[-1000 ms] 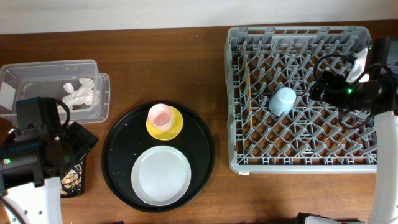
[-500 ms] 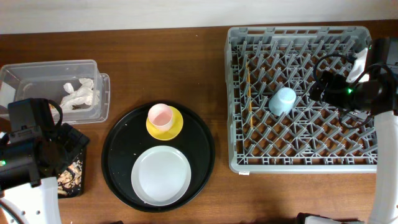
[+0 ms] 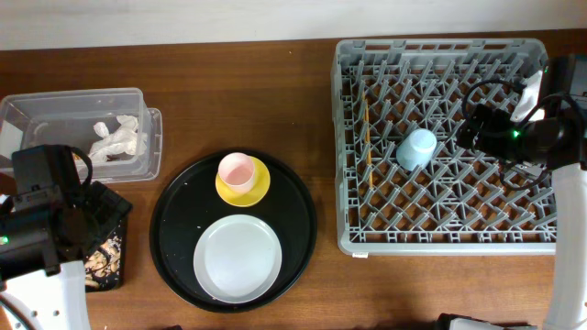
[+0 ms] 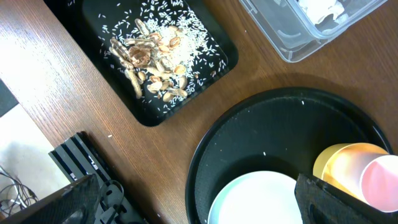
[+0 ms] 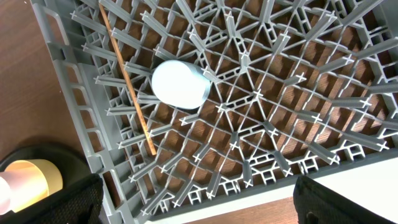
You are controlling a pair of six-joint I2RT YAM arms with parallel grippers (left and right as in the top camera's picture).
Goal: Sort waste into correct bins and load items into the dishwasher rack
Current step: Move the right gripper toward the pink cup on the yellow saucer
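Observation:
The grey dishwasher rack (image 3: 440,220) holds the light-blue cup (image 3: 416,148) on its side and the wooden chopsticks (image 3: 366,128). The right wrist view shows the cup (image 5: 179,84) and the chopsticks (image 5: 127,81) too. My right gripper (image 5: 199,205) is open and empty above the rack's right end. The pink cup (image 3: 236,170) stands on the yellow saucer (image 3: 260,190), behind the pale plate (image 3: 238,258). White tissue (image 3: 117,137) lies in the clear tub (image 3: 55,105). Food scraps (image 4: 152,59) lie in the shallow black tray (image 4: 106,18). My left gripper (image 4: 199,205) is open and empty above the shallow black tray.
The cup, saucer and plate sit on a large round black tray (image 3: 179,220) at the table's middle. The left arm (image 3: 46,229) covers much of the shallow black tray in the overhead view. Bare wood lies between the round tray and the rack.
My left arm has shifted slightly left and toward the front over the shallow black tray, then stopped. The right arm and all objects have not moved.

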